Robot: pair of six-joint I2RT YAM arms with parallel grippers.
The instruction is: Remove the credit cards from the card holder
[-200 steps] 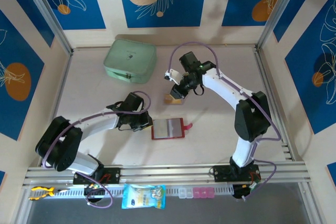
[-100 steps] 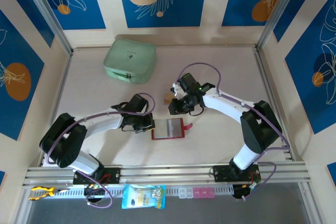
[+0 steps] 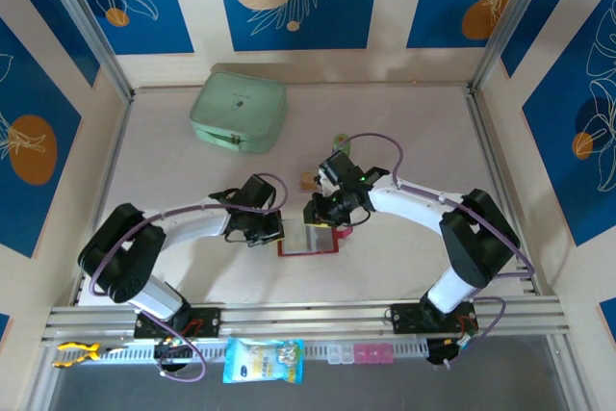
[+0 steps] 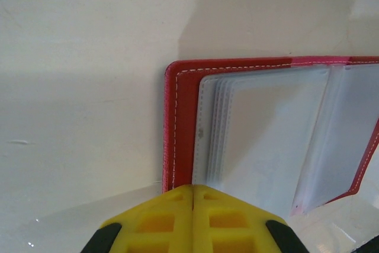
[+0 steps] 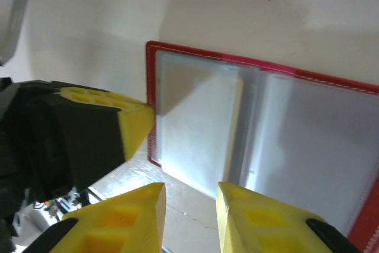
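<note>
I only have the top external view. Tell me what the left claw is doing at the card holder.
Observer: The left claw is shut, with its yellow tips pressed together at the edge of the card holder, on the red cover.
Operator: Now give me the right claw.
Observer: The right claw is open with nothing between its fingers. It is above the holder, over the clear sleeves.
Operator: Report any card in those sleeves.
Observer: No printing shows through them. One sleeve has a pale tan edge, and I cannot tell whether that is a card.
</note>
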